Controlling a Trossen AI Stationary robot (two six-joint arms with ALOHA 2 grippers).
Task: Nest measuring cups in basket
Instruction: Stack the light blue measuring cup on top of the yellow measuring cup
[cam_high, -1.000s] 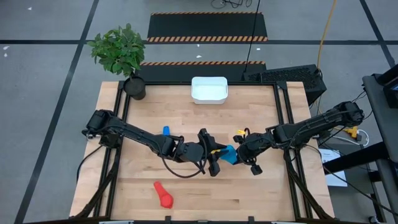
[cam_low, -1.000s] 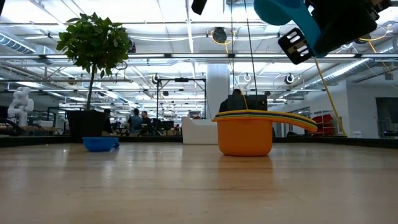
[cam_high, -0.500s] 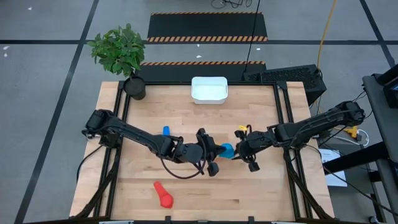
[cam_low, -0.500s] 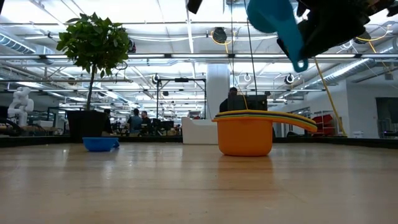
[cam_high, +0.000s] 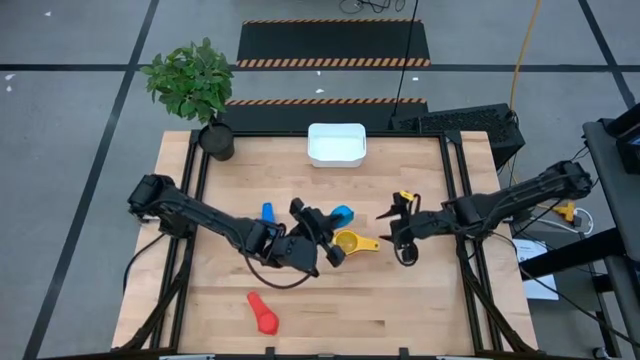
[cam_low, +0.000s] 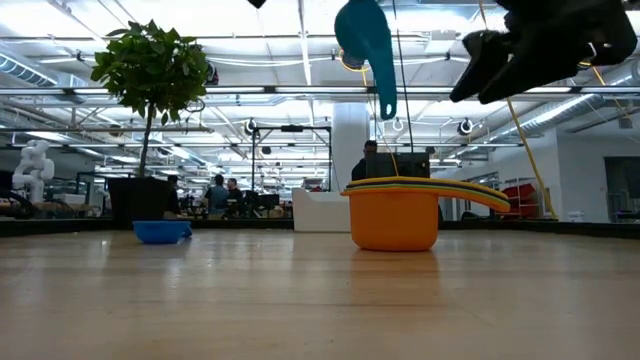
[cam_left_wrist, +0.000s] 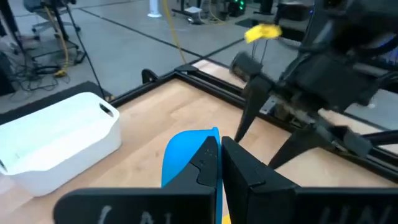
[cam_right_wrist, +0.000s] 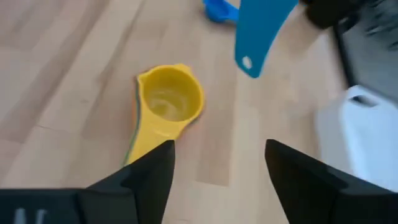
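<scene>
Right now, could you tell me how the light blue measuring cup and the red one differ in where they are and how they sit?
The light blue cup is held in the air by the left gripper, whose jaws are shut on it; the red cup lies untouched on the table. In the low view the light blue cup hangs with its handle pointing down, above the nested stack; in the high view the red one lies flat near the front edge. Both remain outside the white basket.

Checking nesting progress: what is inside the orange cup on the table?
A yellow cup sits on top inside the orange cup, with a green rim edge showing between them. The yellow cup's bowl looks empty. Whether more cups lie underneath is hidden.
</scene>
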